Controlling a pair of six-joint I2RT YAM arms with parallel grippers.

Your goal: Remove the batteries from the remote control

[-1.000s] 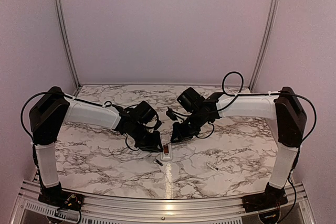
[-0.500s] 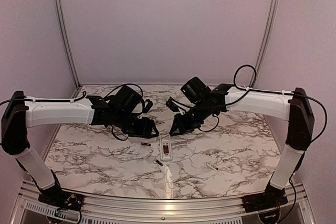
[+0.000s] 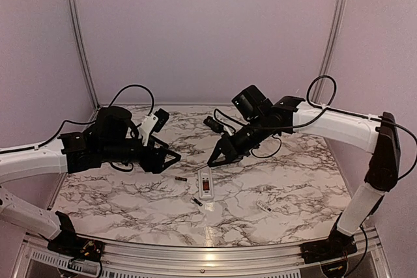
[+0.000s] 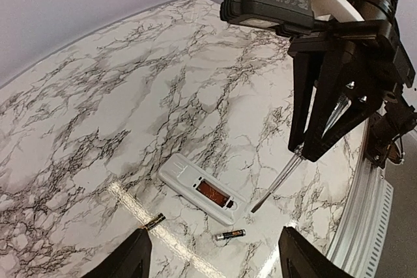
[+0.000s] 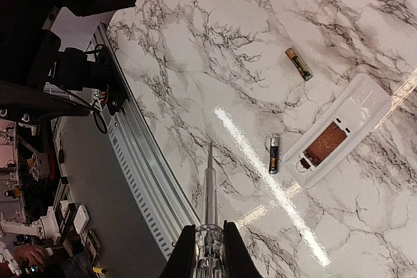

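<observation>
Lying flat on the marble-patterned bench (image 3: pixel 117 193), the remote control (image 3: pixel 205 183) is a slim white bar turned back-side up, with an open recess of reddish-copper colour in the half nearer the arm bases. Its long axis runs roughly from the near edge toward the back wall, tilted slightly. Out of it and on the bench lie a first battery (image 3: pixel 181 178), small and dark, just left of the remote control's middle and apart from it, and a second battery (image 3: pixel 196 202) by its near left corner, close but not touching. A small white chip (image 3: pixel 263 206) sits well to the right of the remote control's near end. Beyond the remote control's far end hangs the right end effector (image 3: pixel 216 159), its fingers pressed together on the clear handle of a thin grey rod (image 5: pixel 210 180) that slants down toward the bench; the rod's tip is off the remote control. Left of the remote control, and raised, the left end effector (image 3: pixel 174 157) has its fingers (image 4: pixel 133 258) spread wide with nothing between them.
</observation>
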